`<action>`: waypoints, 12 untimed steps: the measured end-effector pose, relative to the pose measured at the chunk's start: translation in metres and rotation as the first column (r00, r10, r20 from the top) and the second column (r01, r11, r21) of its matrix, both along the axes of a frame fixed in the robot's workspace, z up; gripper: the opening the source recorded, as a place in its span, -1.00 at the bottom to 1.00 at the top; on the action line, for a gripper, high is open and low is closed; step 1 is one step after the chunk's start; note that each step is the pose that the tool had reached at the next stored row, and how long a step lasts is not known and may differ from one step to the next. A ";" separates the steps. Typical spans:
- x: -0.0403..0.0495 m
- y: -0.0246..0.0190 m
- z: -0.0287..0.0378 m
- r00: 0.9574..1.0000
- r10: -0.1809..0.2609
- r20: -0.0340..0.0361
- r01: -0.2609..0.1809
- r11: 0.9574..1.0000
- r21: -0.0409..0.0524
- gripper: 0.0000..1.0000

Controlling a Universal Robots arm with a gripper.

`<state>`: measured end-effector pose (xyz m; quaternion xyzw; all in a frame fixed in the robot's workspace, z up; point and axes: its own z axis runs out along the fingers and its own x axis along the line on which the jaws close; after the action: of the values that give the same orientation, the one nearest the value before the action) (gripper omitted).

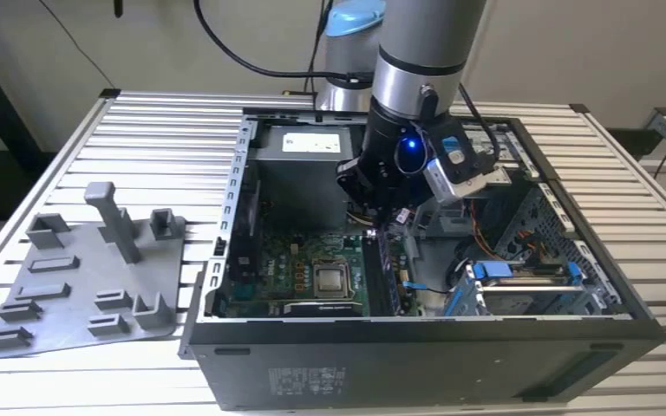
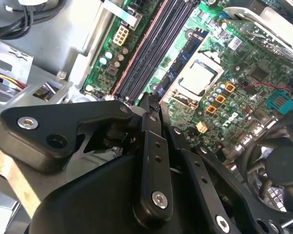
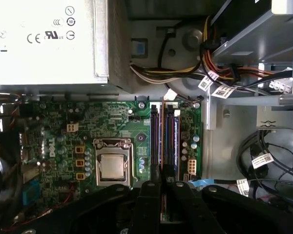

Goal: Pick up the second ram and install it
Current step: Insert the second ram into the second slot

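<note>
In the exterior view, shows the gripper (image 1: 385,212) low inside the open computer case (image 1: 426,325), with the grey tray (image 1: 79,295) well apart. In the second wrist view, shows fingers (image 2: 150,127) pressed together above the memory slots (image 2: 151,44). In the first wrist view, appears to pinch the second ram (image 3: 156,171) edge-on at the slots' near end: picked up, not yet visibly seated.

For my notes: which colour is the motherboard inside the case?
Green; the motherboard shows best in the first wrist view.
</note>
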<state>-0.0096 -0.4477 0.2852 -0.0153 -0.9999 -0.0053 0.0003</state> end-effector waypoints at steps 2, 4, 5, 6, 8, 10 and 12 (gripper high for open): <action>0.0000 0.0000 -0.0034 1.000 0.000 0.000 0.000 1.000 0.000 -0.72; 0.0000 0.0000 -0.0071 1.000 0.000 0.000 0.000 1.000 0.000 -0.72; 0.0000 0.0000 -0.0090 1.000 0.000 0.000 0.000 1.000 0.000 -0.72; 0.0000 0.0000 -0.0108 1.000 0.000 0.000 0.000 1.000 0.000 -0.72; -0.0001 0.0000 -0.0145 1.000 0.000 0.000 0.000 1.000 0.000 -0.72; -0.0001 -0.0002 -0.0181 1.000 0.000 -0.001 0.000 1.000 0.000 -0.72; -0.0001 -0.0004 -0.0217 1.000 0.000 -0.001 0.000 1.000 0.000 -0.72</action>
<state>-0.0097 -0.4481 0.2635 -0.0154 -0.9999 -0.0051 0.0008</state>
